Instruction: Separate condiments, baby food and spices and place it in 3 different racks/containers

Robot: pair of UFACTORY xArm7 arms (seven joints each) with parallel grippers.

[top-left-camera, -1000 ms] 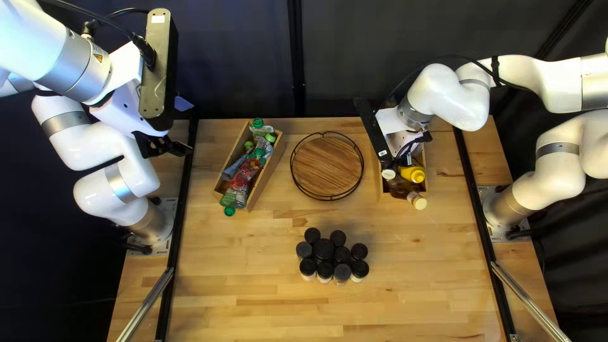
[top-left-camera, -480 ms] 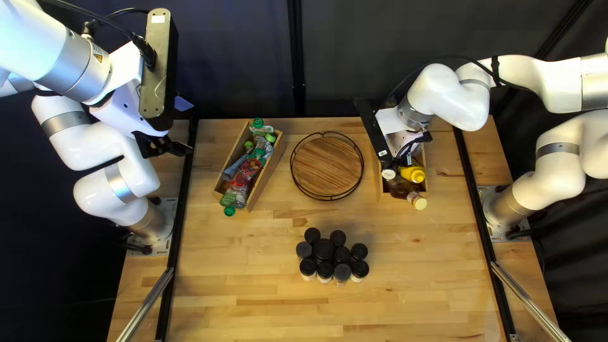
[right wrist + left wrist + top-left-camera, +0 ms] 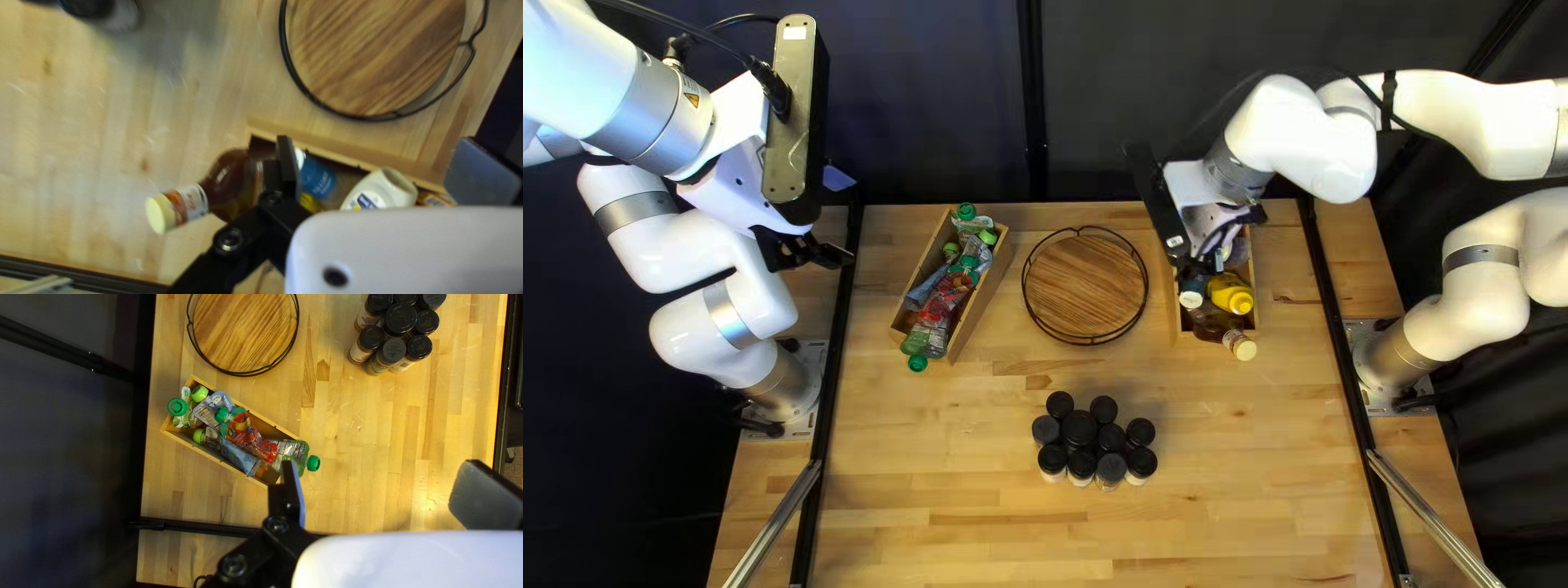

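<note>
In the top left view my left gripper (image 3: 815, 255) hangs at the table's left side; in the left wrist view the left gripper (image 3: 384, 490) is open and empty. My right gripper (image 3: 1225, 234) is over the far part of the condiment box (image 3: 1174, 316). The right wrist view shows the right gripper (image 3: 381, 171) open above a white bottle (image 3: 384, 190), which it does not hold. A brown bottle (image 3: 234, 182) and a yellow bottle (image 3: 1231, 295) also lie in that box. Baby food pouches (image 3: 945, 299) fill another wooden box (image 3: 986, 294). Several black-lidded spice jars (image 3: 1080, 428) stand grouped on the table.
A round wooden rack (image 3: 1085, 285) with a black wire rim sits between the two boxes. Black rails (image 3: 833, 359) run along the table's sides, and a dark curtain (image 3: 937, 109) hangs behind the far edge.
My right arm has shifted slightly toward the table's far edge and its gripper has tilted, uncovering more of the bottles in the condiment box. The left arm and the spice jars are unmoved.
</note>
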